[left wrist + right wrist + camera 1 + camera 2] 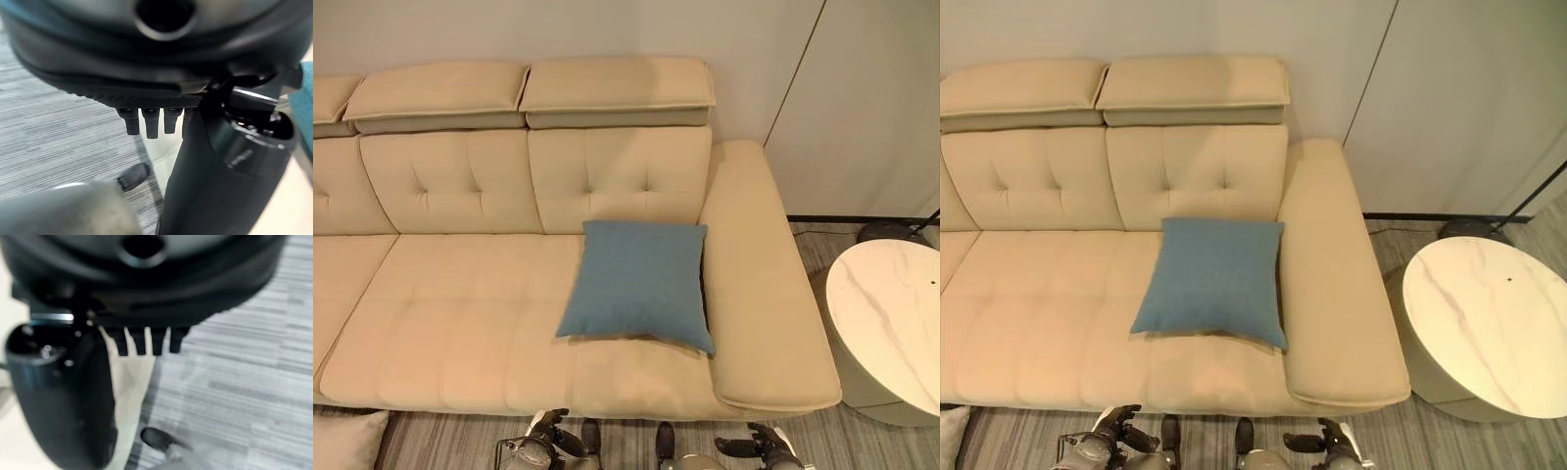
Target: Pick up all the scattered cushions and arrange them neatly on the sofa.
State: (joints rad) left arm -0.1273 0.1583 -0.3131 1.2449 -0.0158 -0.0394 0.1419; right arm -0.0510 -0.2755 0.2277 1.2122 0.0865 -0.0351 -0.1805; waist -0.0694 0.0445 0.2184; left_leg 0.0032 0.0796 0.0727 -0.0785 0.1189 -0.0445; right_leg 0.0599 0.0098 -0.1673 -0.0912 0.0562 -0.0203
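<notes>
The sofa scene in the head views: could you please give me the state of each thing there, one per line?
blue cushion: lying flat on the sofa seat, against the armrest.
light cushion: on the floor by the sofa's front, not yet picked up.
sofa: rest of seat bare.
round marble table: top bare.
left hand: low, holding nothing, fingers relaxed.
right hand: low, holding nothing, fingers relaxed.

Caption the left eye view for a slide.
Blue cushion lying on the beige sofa beside its armrest, round marble side table alongside.
</notes>
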